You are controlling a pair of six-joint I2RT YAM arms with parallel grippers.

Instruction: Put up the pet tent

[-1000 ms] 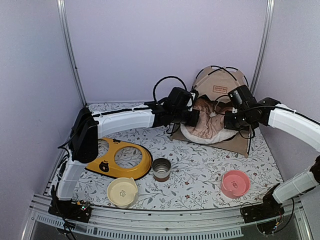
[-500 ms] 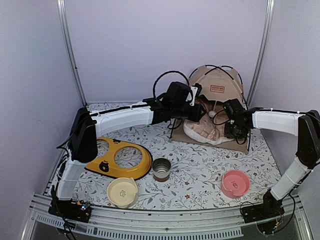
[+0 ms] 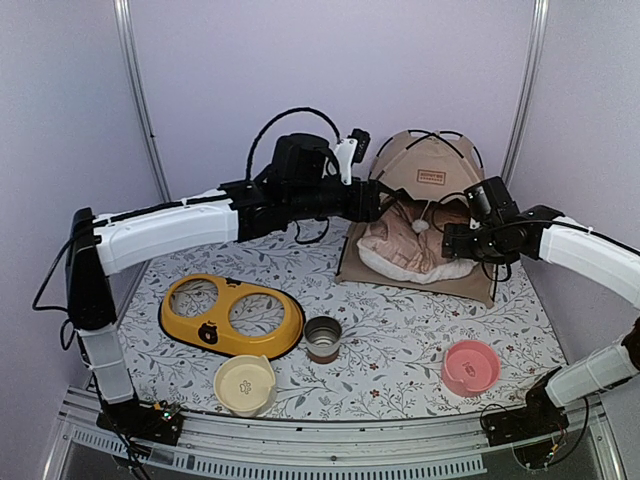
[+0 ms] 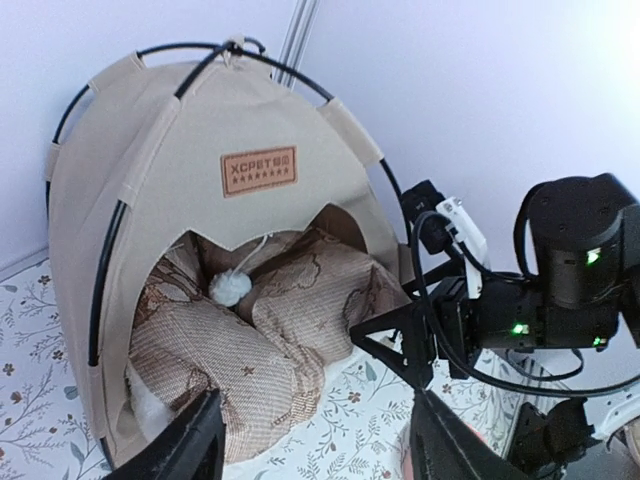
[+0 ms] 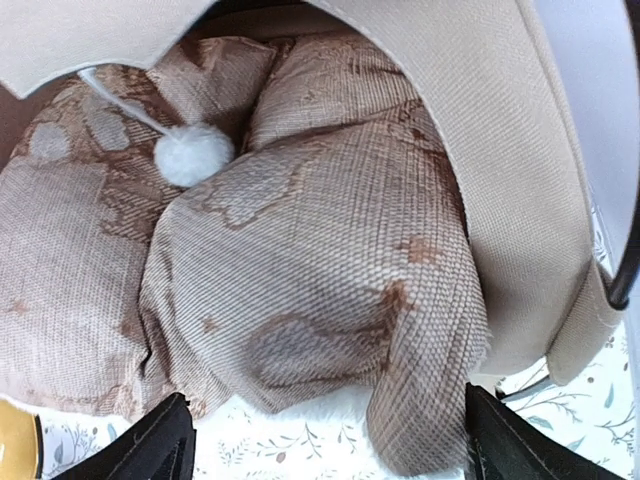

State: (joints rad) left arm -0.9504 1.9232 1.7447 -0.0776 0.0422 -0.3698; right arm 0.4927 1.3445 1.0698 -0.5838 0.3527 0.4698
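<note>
Status: tan-beige fabric pet tent with thin black crossed poles (image 3: pixel 428 172) stands upright at the far right corner of the floral-print table cover (image 3: pixel 400 330), back close to the lilac rear wall and the right metal post; opening faces the arms; brown label patch (image 4: pixel 259 171) sits above the opening, white pom-pom (image 5: pixel 193 153) hangs on its string in it; pinkish-beige patterned cushion (image 3: pixel 410 248) fills the opening and bulges out over the front edge, blocking the way in; left gripper (image 3: pixel 380 205) is at the tent's left side, fingers (image 4: pixel 195 450) apart, nothing between them; right gripper (image 3: pixel 452 241) is at the tent's right front, just above the cushion, fingers (image 5: pixel 150 445) spread wide, holding nothing; the grippers flank the opening, near each other; bare cover lies between tent and dishes; near half holds the yellow two-hole feeder tray (image 3: pixel 232 318), small metal cup (image 3: pixel 322 338), cream bowl (image 3: pixel 245 384) and pink bowl (image 3: pixel 470 367), all well apart from the tent; count: one tent, one cushion, one pom-pom, one tray, one cup, two bowls.
</note>
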